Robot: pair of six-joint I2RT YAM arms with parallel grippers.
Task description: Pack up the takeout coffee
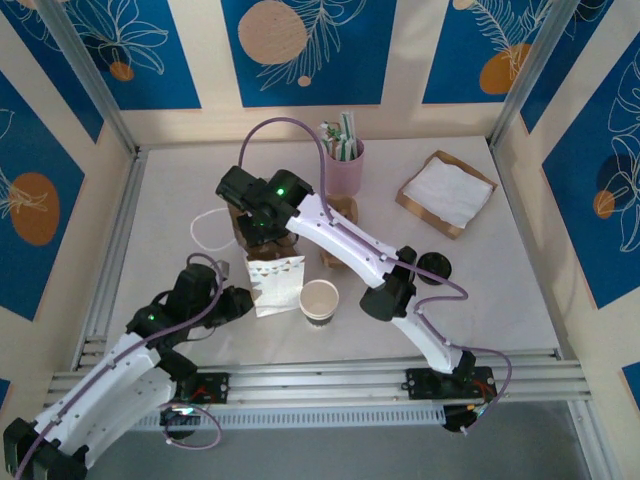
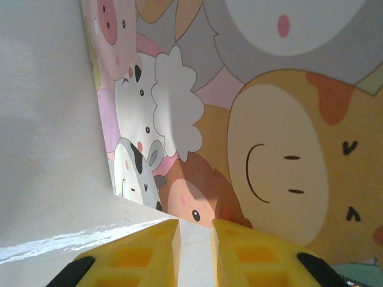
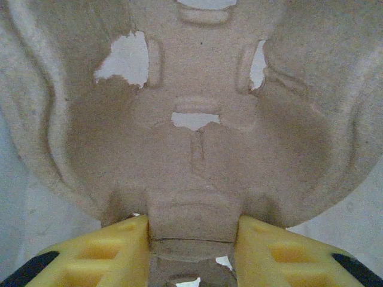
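Note:
The takeout coffee [image 1: 433,266] shows from above as a round black lid, right of my right arm's elbow and partly behind it. A white paper bag [image 1: 275,284] with cartoon animals stands at centre left. My left gripper [image 1: 243,300] is part open by the bag's edge; in the left wrist view the yellow fingers [image 2: 239,254] have an empty gap between them, with the bag's print [image 2: 239,119] beyond. My right gripper [image 1: 262,232] is shut on a brown pulp cup carrier [image 1: 287,245] just behind the bag. In the right wrist view the right gripper [image 3: 192,239] clamps the middle ridge of the carrier [image 3: 191,149].
A lidless white paper cup [image 1: 320,299] stands just right of the bag. A pink cup of straws [image 1: 345,162] is at the back centre. White napkins on a brown tray [image 1: 447,192] lie at the back right. A white cord loop [image 1: 205,231] lies left of the carrier.

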